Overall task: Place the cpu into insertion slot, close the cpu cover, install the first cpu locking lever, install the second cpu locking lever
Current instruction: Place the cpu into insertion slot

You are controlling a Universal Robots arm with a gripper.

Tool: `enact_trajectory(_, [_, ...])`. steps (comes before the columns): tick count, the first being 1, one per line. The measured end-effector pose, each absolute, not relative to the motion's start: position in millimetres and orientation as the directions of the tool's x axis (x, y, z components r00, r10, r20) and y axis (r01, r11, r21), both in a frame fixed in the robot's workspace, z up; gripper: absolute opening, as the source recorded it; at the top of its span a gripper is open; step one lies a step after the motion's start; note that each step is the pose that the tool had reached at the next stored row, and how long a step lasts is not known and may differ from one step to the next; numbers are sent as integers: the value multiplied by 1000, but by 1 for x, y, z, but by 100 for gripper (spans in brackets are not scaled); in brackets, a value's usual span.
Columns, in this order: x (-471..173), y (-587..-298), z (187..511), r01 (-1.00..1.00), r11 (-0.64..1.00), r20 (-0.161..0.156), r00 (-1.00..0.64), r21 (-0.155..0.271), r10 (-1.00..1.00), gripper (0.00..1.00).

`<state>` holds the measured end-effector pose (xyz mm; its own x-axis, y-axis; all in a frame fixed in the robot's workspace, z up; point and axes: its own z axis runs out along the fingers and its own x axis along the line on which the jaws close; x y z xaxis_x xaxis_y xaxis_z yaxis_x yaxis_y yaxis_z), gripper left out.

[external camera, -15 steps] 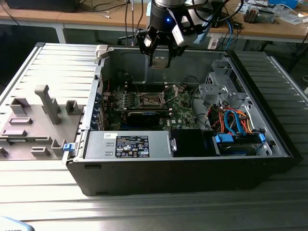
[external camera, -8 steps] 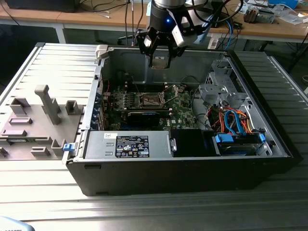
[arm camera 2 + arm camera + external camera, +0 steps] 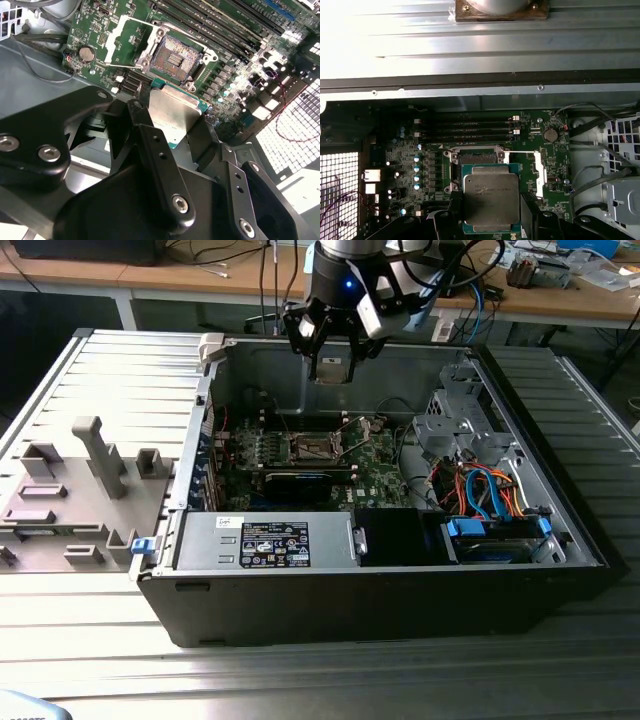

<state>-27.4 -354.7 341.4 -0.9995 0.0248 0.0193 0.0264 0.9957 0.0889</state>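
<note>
Now, in the exterior view your hand (image 3: 331, 360) hangs above the open computer case (image 3: 300, 610). In the second wrist view its fingers (image 3: 150, 142) pinch the cpu (image 3: 175, 112), not yet in the bare insertion slot (image 3: 174, 59). In the first wrist view the cpu (image 3: 491, 197) hides part of that slot (image 3: 475, 159).

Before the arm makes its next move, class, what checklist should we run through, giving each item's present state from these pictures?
1. cpu held in the gripper: ok.
2. insertion slot bare, no chip in it: ok.
3. cpu cover lying open, off the slot: ok.
4. cpu raised clear of the green board, not touching it: ok.
5. cpu's corner mark matched to the slot: cannot tell.
</note>
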Motion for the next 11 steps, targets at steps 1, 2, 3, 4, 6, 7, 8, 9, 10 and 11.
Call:
enact_trajectory(1, [-27,-355,341,26,996,19,-1000,89,25,55])
enact_trajectory(2, [-27,-355,341,26,996,19,-1000,89,25,55])
enact_trajectory(3, [-27,-355,341,26,996,19,-1000,89,25,55])
enact_trajectory(4, [-27,-355,341,26,996,19,-1000,89,25,55])
enact_trajectory(6, [-27,-355,340,26,996,19,-1000,89,25,55])
enact_trajectory(7, [-27,-355,340,26,996,19,-1000,89,25,55])
enact_trajectory(8, [-27,-355,339,26,996,19,-1000,89,25,55])
enact_trajectory(9, [-27,-355,339,26,996,19,-1000,89,25,55])
enact_trajectory(10, [-27,-355,339,26,996,19,-1000,89,25,55])
enact_trajectory(11, [-27,-355,339,26,996,19,-1000,89,25,55])
